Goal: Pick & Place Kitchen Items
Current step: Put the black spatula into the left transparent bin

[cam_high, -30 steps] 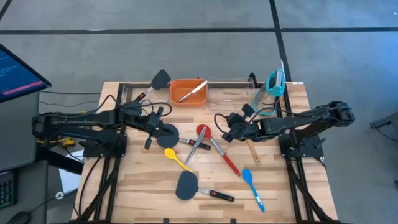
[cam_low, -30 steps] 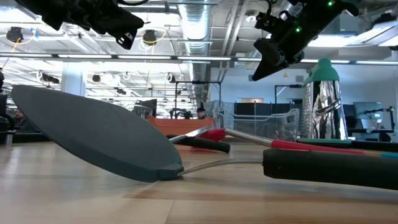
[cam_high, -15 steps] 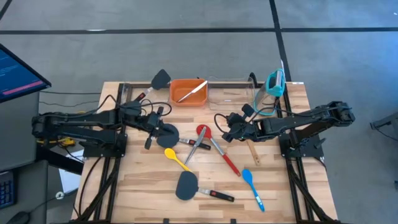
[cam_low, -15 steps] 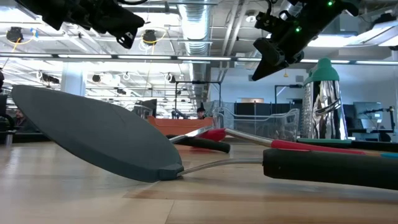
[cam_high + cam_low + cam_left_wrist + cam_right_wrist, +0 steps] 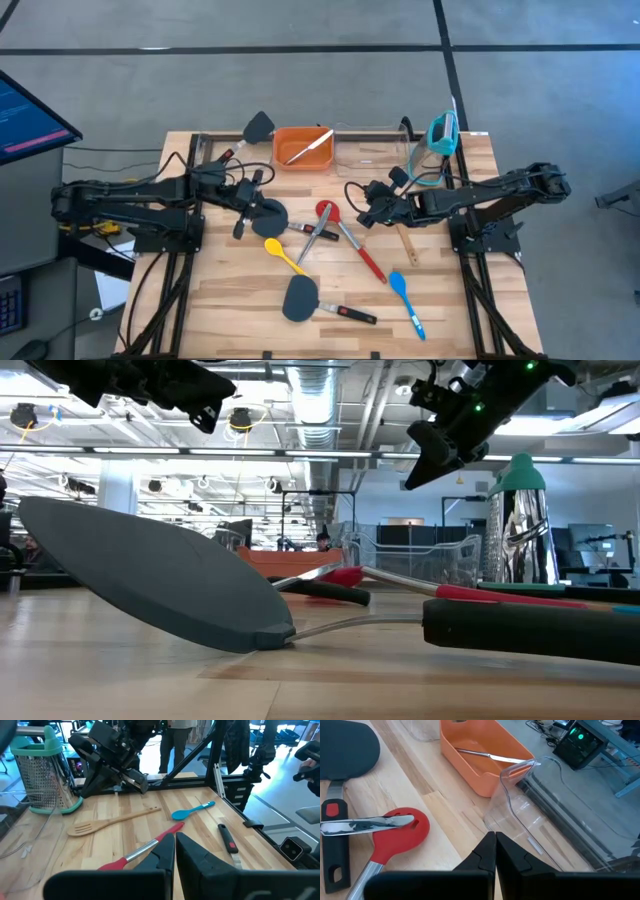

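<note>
Mostly the utensils lie loose on the wooden table (image 5: pixel 230 300). Near the middle, a red spoon (image 5: pixel 324 211) has metal tongs (image 5: pixel 314 240) resting across its bowl, and the spoon's red handle (image 5: pixel 362 252) runs off beside them toward the front right. To their left a black spatula (image 5: pixel 272 221) lies flat, with a yellow spoon (image 5: pixel 281 254) just in front of it. Nearer the front edge sits a second black spatula (image 5: pixel 301 297), and to its right a blue spoon (image 5: pixel 404 294). A wooden fork (image 5: pixel 107 822) lies by the right arm's base. A third black spatula (image 5: pixel 257 127) rests at the back, just left of the orange bin (image 5: pixel 302 158), which holds a metal utensil (image 5: pixel 308 148). Beside the bin stands a clear bin (image 5: pixel 372 150), and farther right a metal grater with a teal handle (image 5: pixel 441 133).

The left gripper (image 5: pixel 252 194) hovers over the first spatula's head, its fingers pressed together with nothing between them. The right gripper (image 5: pixel 367 208) hangs just right of the red spoon, fingers likewise together and empty.
</note>
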Controlling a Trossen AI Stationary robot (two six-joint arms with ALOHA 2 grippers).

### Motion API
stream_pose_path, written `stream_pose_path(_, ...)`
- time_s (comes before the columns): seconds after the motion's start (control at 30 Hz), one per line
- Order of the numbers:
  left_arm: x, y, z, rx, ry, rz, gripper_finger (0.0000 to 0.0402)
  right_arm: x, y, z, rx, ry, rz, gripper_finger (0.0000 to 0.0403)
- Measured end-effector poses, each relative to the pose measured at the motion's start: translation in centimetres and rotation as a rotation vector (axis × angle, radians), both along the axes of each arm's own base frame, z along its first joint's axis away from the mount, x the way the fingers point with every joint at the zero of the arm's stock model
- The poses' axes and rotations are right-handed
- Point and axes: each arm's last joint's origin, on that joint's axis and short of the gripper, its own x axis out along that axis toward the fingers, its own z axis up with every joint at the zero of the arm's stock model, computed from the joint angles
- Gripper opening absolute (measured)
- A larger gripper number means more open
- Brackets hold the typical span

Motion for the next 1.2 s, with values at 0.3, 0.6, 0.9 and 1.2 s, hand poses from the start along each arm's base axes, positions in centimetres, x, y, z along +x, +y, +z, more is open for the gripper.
stream_pose_path(0.3,0.0,0.0,0.0,0.001,-0.004,0.000,0.0002,0.2,0.5,0.1,0.055,-0.013,0.061,0.0000)
stream_pose_path(0.6,0.0,0.0,0.0,0.000,-0.001,-0.001,0.0002,1.8,5.1,4.4,0.232,-0.197,0.353,0.0000)
stream_pose_path(0.9,0.0,0.0,0.0,-0.003,0.002,-0.004,0.0002,2.1,9.2,10.6,0.259,-0.238,0.399,0.0000)
stream_pose_path(1.2,0.0,0.0,0.0,-0.003,0.003,-0.003,0.0002,4.4,13.5,11.6,0.368,-0.090,0.336,0.0000)
